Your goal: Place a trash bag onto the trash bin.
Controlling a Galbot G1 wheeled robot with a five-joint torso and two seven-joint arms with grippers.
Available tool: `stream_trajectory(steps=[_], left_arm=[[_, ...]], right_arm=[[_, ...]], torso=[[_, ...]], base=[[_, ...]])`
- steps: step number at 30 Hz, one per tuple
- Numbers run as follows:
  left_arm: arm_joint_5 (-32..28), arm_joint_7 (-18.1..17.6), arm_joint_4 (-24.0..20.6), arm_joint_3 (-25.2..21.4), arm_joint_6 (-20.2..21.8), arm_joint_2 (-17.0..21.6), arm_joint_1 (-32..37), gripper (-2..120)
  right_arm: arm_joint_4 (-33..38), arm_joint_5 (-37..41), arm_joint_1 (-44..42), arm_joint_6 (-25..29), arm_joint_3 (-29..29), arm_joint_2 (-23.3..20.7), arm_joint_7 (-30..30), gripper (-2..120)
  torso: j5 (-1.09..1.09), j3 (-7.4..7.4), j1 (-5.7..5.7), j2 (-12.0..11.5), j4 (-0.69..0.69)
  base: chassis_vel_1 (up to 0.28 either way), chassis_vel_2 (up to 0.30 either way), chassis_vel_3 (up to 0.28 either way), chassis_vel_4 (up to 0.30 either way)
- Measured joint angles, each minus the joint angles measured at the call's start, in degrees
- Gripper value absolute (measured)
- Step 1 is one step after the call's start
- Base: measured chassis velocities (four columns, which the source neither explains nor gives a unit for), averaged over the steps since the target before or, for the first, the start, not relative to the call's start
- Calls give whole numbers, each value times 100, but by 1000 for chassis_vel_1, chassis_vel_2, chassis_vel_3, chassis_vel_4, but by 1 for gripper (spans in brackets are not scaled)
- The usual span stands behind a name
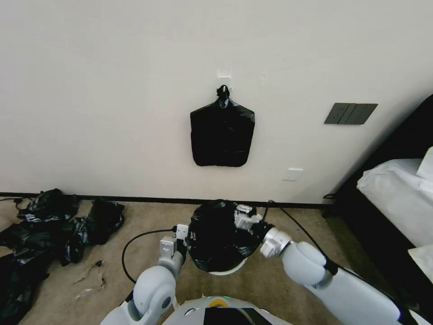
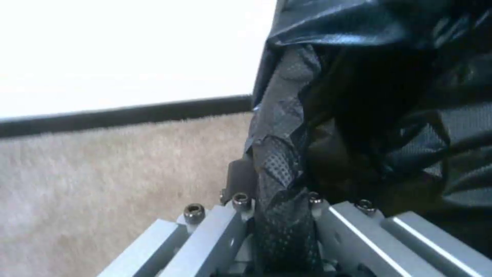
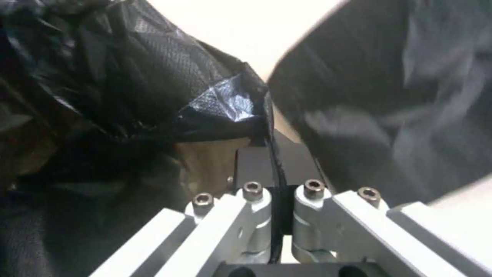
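The left gripper (image 1: 184, 238) is clamping a fold of the trash bag (image 1: 217, 234) between closed fingers; in the left wrist view the dark film (image 2: 287, 215) is running straight down between the two metal finger bases. The right gripper (image 1: 249, 218) is doing the same on the opposite side, its pads (image 3: 256, 165) pressed together on a thin edge of the bag (image 3: 153, 84) (the film is showing as a narrow black line in the seam between them).

Between the two grippers the bag is hanging spread out and draping over the trash bin (image 1: 225, 270), whose pale lower edge is peeking out beneath the black plastic. The bin is sitting on beige carpet (image 1: 149, 225) just in front of the robot's base, near the foot of a white wall (image 1: 112, 90).

On that wall, above the bin, a flat black bundle (image 1: 222, 135) is hanging by its knotted top from a small hook (image 1: 223, 77). A heap of black bags (image 1: 49, 225) is lying on the carpet well to the robot's left. A black cable (image 1: 135, 243) is curling across the floor beside the left arm, and a bed with white bedding (image 1: 397, 198) is standing at the right.
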Motion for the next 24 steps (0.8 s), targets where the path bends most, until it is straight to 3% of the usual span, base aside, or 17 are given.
stream_trajectory(steps=[4,7,15,24], left_arm=[[337,184,-2,-9,-215,31,63,0],[925,555,0,-17,-600,68,151,0],[1676,1043,109,-37,-1286,131,276,0],[1805,1174,254,-43,-1688,143,290,0]], right_arm=[[-35,701,204,-215,7,-122,-80,0],[-123,1712,511,-563,-16,-366,-273,0],[-381,3319,1021,-907,-50,-800,-741,0],[-523,4321,1138,-1076,45,-1160,-1317,0]], torso=[[-1,0,0,0,1],[-1,0,0,0,-1],[0,0,0,0,0],[0,0,0,0,-1]], base=[[0,0,0,0],[0,0,0,0],[0,0,0,0],[0,0,0,0]])
